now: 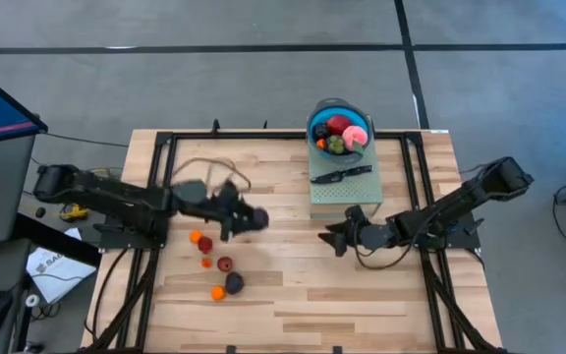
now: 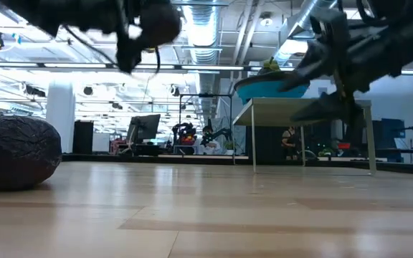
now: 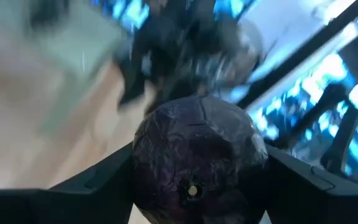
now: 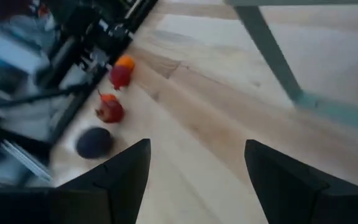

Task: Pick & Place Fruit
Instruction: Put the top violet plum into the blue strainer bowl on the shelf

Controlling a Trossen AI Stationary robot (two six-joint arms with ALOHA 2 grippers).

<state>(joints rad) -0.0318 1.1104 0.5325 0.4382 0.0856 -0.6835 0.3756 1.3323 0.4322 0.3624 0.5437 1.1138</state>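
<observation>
My left gripper (image 1: 249,218) is over the middle of the table, raised, shut on a dark purple wrinkled fruit (image 3: 197,155). My right gripper (image 1: 337,236) is open over the table's right half, near the stand, with nothing between its fingers (image 4: 197,180). On the wood near the left side lie several fruit pieces: orange (image 1: 195,237), red (image 1: 225,265), dark purple (image 1: 234,282) and orange (image 1: 218,292). The right wrist view shows an orange one (image 4: 125,61), two red ones (image 4: 110,109) and a dark one (image 4: 94,142). A blue bowl (image 1: 314,126) holds red, pink and green fruit. My left gripper holds the dark purple fruit by its two opposite sides (image 3: 143,163), pinched between the two fingers (image 3: 92,186). The fingers come roughly level from the table's left. The fruit is lifted clear of the table (image 2: 156,21).
The bowl stands on a grey-green raised stand (image 1: 347,192) at the table's far middle, with a black knife (image 1: 342,175) lying on it. A dark purple fruit (image 2: 16,153) lies close to the low camera. A black frame (image 1: 165,147) borders the table. Bare wood lies at the near right.
</observation>
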